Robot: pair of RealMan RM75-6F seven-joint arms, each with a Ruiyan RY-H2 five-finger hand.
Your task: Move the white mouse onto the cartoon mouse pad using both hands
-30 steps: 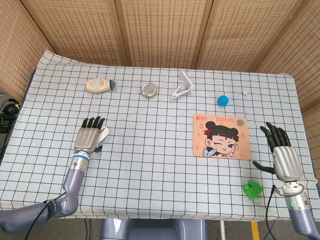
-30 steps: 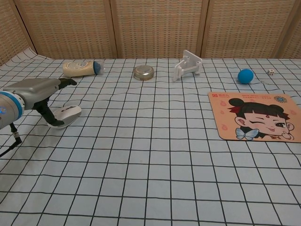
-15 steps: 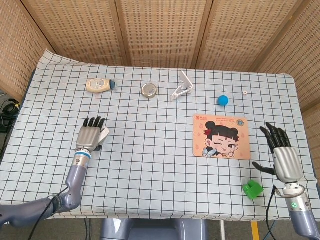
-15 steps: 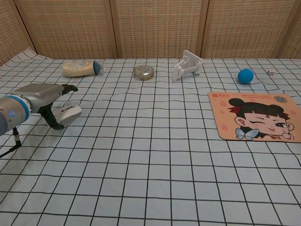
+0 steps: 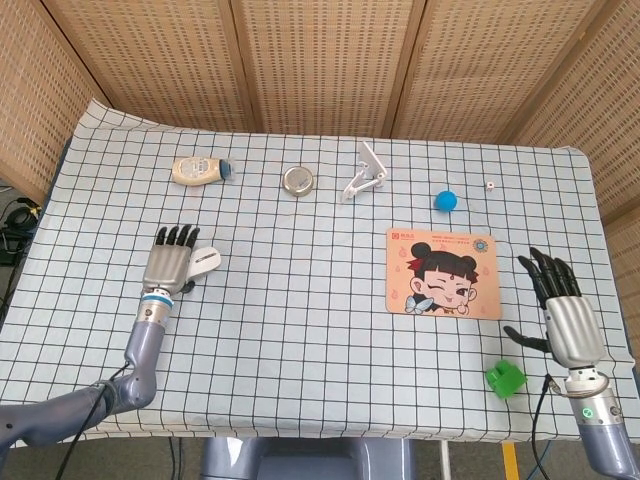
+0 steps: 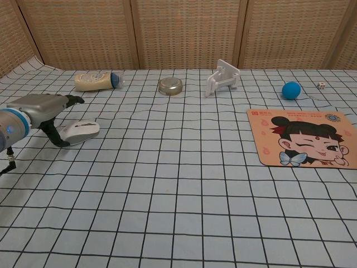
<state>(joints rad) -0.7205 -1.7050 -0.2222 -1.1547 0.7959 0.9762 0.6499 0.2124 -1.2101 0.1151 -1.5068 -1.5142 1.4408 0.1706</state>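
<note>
Checked cloth covers the tabletop (image 5: pixel 320 330), with the white mouse (image 5: pixel 203 260) far left, well apart from the cartoon mouse pad (image 5: pixel 443 272). Left robot hand (image 5: pixel 165 266) rests beside it, thumb curled under; whether it grips, I cannot tell. Right robot hand (image 5: pixel 564 310) lies spread; the mouse looks light, smooth, best pinched by its sides.

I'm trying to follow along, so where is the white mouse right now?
The white mouse lies on the checked cloth at the table's left side in the head view, right beside the left hand, far from the cartoon mouse pad.

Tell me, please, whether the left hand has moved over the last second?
Yes. In the head view the left hand has shifted up the checked cloth, toward the bottle, and the white mouse now shows more fully beside it.
</note>
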